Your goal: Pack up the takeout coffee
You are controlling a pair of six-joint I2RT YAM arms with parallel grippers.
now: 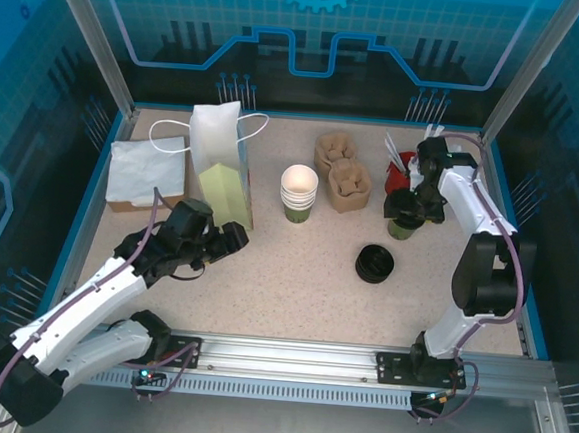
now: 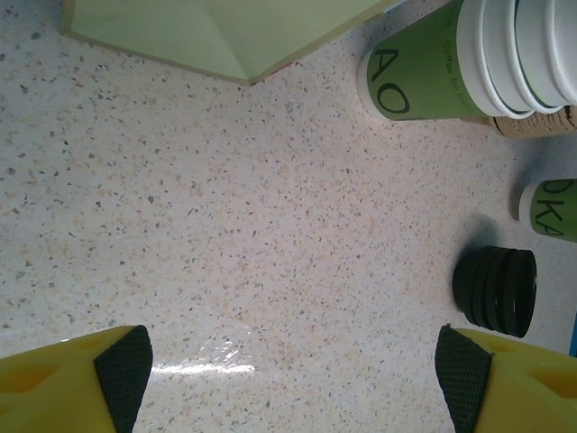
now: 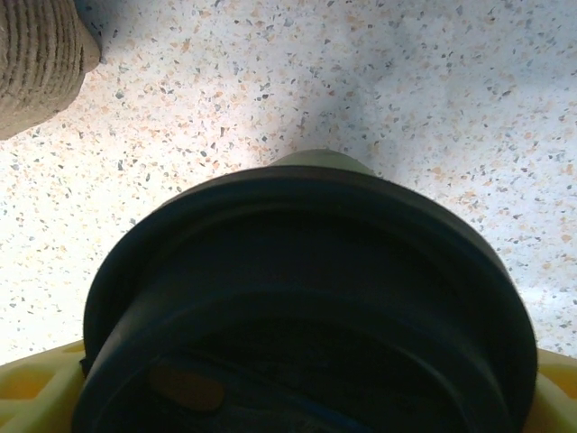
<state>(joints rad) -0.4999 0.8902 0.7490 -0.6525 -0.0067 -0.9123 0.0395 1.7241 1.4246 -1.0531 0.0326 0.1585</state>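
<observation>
Two pincers are in play, and only one is at the load.

1. Right gripper point(image 1: 412, 200): the jaws stand wide, with one yellow finger at each side of the black lid in the right wrist view. Pad contact cannot be confirmed, so treat the cup as not yet secured.
2. Left gripper point(image 2: 293, 372): the jaws are wide apart with nothing between the pads. It hovers over bare table point(image 1: 294, 292), just in front of the paper bag point(image 1: 223, 171).

Position of the load: the takeout coffee point(image 1: 402, 223) stands upright on the table at the far right, directly beneath the right gripper. It is near the pulp carriers point(image 1: 343, 171) and well apart from the bag. A stack of loose lids point(image 1: 374, 264) lies in front of it, and a stack of lidless cups point(image 1: 298, 192) stands between it and the bag.

Handling characteristics (estimated):
- Weight is probably low; whether the cup is filled cannot be told.
- The paper wall is likely to yield and buckle under firm squeeze.
- The plastic lid is smoother and stiffer than the wall, so it may slip or pop off if it carries the load alone.
- If the cup is filled, tilting risks a spill.

Recommended hold: close on the upper wall just below the lid rim, where the rim stiffens the paper. Use moderate force and keep the cup vertical during transfer
</observation>
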